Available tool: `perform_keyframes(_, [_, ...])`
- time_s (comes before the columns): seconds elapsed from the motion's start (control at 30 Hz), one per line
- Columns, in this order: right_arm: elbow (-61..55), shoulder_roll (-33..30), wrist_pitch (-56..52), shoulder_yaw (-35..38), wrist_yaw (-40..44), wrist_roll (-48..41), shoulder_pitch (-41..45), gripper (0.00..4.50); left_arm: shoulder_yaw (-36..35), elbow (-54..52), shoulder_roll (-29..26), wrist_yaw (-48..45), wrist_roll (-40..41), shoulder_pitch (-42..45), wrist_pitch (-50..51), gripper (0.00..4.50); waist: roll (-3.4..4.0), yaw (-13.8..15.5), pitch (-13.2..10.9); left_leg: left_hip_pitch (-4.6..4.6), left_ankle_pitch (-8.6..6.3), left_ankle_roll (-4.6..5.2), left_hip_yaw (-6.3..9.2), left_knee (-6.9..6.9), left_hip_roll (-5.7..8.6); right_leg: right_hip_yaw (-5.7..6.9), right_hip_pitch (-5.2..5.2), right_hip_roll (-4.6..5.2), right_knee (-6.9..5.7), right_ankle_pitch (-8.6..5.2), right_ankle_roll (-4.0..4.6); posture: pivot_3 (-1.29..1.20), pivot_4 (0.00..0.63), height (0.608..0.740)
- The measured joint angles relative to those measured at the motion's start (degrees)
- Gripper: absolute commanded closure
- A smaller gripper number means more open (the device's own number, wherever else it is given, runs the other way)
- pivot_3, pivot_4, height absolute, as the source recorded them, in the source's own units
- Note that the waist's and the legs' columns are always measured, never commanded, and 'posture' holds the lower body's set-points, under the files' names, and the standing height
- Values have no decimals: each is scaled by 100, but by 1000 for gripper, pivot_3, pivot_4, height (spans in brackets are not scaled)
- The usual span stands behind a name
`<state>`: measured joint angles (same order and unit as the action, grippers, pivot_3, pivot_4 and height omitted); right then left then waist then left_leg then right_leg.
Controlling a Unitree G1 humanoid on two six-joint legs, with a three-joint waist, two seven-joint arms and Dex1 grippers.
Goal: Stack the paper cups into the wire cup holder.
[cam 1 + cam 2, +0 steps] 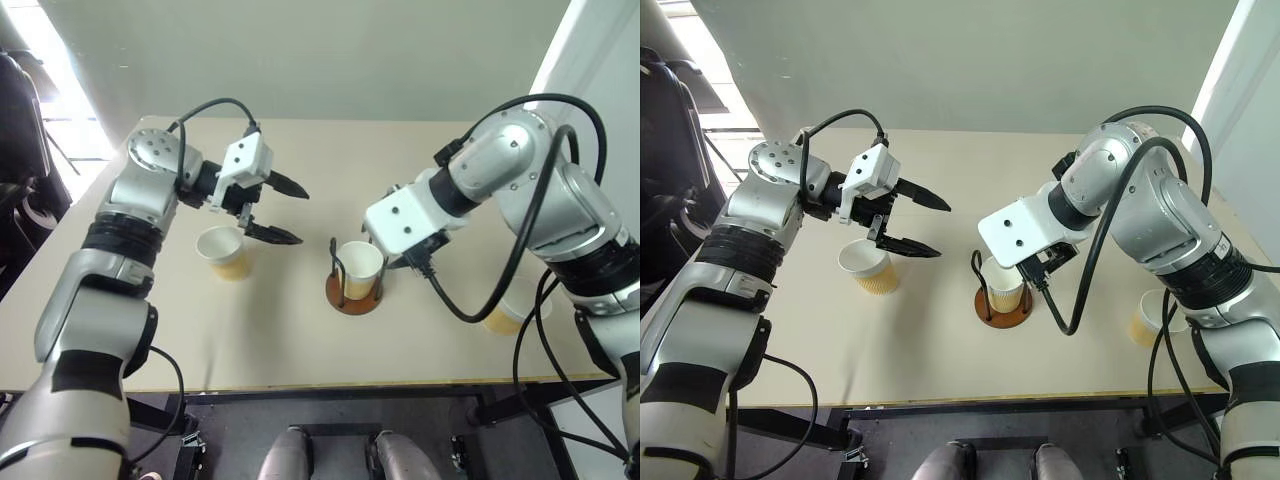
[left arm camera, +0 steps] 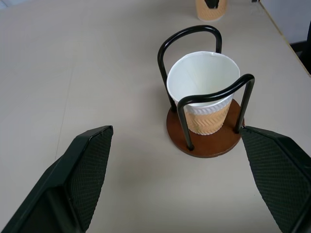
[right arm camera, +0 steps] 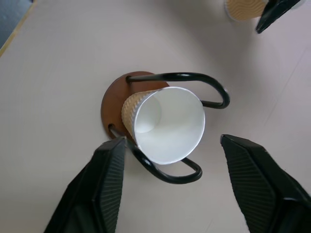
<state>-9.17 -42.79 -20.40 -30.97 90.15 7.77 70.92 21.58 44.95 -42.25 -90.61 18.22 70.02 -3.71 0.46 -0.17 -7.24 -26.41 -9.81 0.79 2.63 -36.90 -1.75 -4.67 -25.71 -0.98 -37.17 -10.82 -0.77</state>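
Observation:
The wire cup holder (image 1: 352, 298) stands mid-table, a brown disc with two dark wire loops. One paper cup (image 1: 359, 266) sits inside it, mouth up. My right gripper (image 3: 170, 141) hovers just above that cup, open, its fingers (image 3: 109, 170) spread to either side and clear of the rim. A second paper cup (image 1: 223, 250) stands to the left, and my left gripper (image 1: 285, 210) hangs open just above and right of it, pointing toward the holder. A third paper cup (image 1: 508, 308) stands at the right, partly behind my right arm's cable.
The table's front edge (image 1: 300, 385) runs close below the holder. A dark chair (image 1: 20, 130) stands off the table's left end. Black cables (image 1: 470, 310) loop from my right arm over the table surface near the third cup.

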Motion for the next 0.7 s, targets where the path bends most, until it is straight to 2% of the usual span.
perform_keyframes(0.17, [201, 20, -865, 747, -371, -379, 20, 1392, -178, 34, -59, 0, -139, -53, -36, 0, 0, 3, 0, 1, 0, 0, -1, -3, 1, -5, 1, 1, -1, 0, 1, 0, 150, 740])
perform_keyframes(0.3, [354, -118, -1395, 1406, -598, -800, -2, 1392, -177, 162, -473, 1, -735, -160, -498, 0, 0, -9, 0, 2, 0, 0, -7, 12, 1, -6, -9, -5, -1, -3, 5, 0, 150, 740])
perform_keyframes(0.47, [398, -499, -1387, 1898, -657, -1147, -324, 1392, -165, -13, -1142, 2, -1517, -519, -1217, 0, -1, -4, 1, 4, 0, -1, -4, 34, 1, -4, -14, -4, 0, -12, 15, 0, 150, 740])
perform_keyframes(0.7, [533, -530, -1102, 2159, -690, -1637, -533, 1392, -370, -605, -1498, 14, -1664, -1047, -1146, 0, -2, -15, 2, 6, 2, 0, -3, 23, -1, -8, -16, -1, -17, -10, 17, 0, 150, 740])
